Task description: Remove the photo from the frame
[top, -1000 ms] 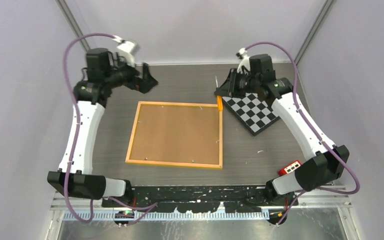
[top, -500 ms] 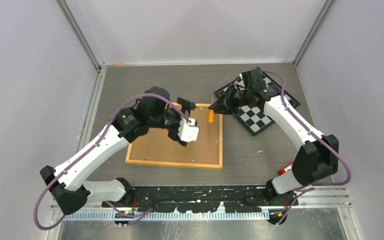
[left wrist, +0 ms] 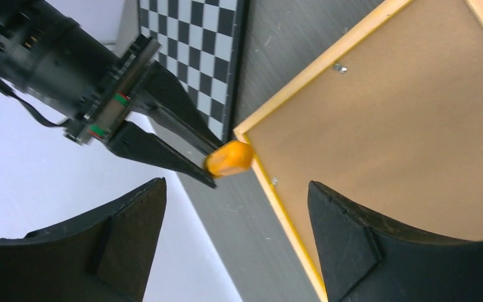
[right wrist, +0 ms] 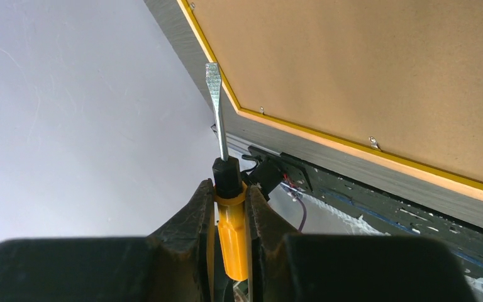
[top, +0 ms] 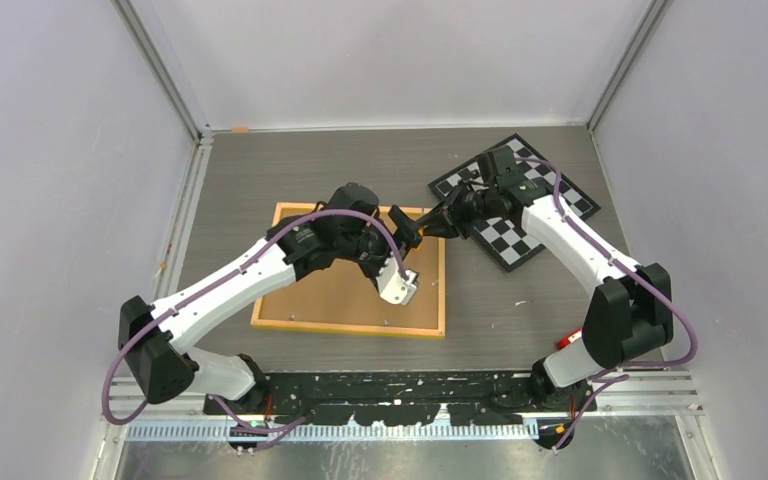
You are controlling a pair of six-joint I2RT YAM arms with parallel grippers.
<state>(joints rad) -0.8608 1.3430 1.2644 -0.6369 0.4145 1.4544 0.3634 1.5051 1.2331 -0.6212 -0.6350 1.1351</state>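
The frame (top: 335,295) is lying back-up mid-table (the photo, underneath, is not showing). A screwdriver (right wrist: 229,239) is being clenched by the right claw (right wrist: 228,187) at the frame's far right corner, blade aimed toward the table's far side. The left claw (left wrist: 236,184), released, is being hovered just beside it.

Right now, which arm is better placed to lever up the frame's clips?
Right. The right claw is shut on the flat-blade screwdriver beside the frame corner, with the metal clips facing up. The left claw is open and empty.
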